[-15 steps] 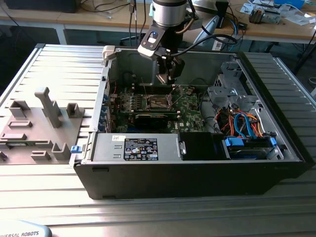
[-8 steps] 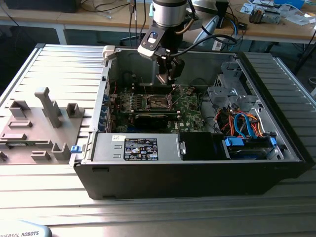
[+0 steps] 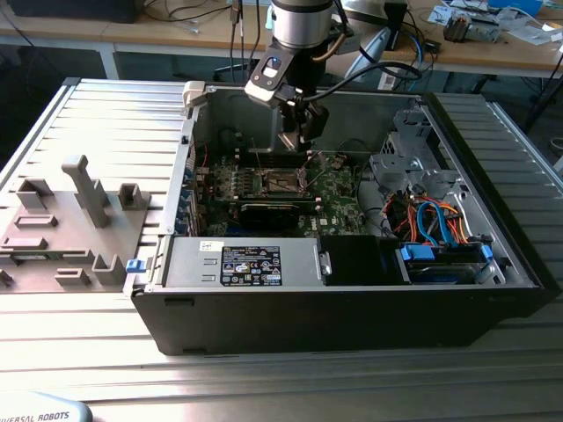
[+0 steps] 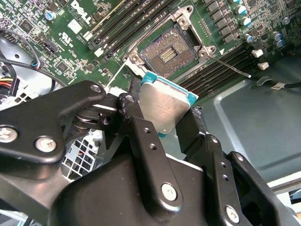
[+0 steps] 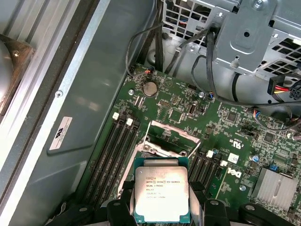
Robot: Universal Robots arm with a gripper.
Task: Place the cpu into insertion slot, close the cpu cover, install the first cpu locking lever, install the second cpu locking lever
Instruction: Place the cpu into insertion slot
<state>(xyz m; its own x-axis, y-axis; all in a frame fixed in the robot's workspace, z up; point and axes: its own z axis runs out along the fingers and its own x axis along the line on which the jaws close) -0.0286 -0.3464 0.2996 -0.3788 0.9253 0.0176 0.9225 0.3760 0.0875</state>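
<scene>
Second wrist view: the cpu (image 4: 167,106) is seen clamped by its edges between the two black fingers (image 4: 136,120) of the gripper (image 4: 164,112), its dull silver face showing. It is held above the green motherboard (image 4: 70,42) and apart from the insertion slot (image 4: 169,54), whose dark contact field lies uncovered. A thin locking lever (image 4: 233,68) is angled out from the slot's corner, across the memory slots. In the first wrist view the cpu cover (image 5: 174,131) is seen raised on the far side of the held chip. In the exterior view the gripper is positioned inside the open computer case (image 3: 352,299) — over the board, near the slot.
</scene>
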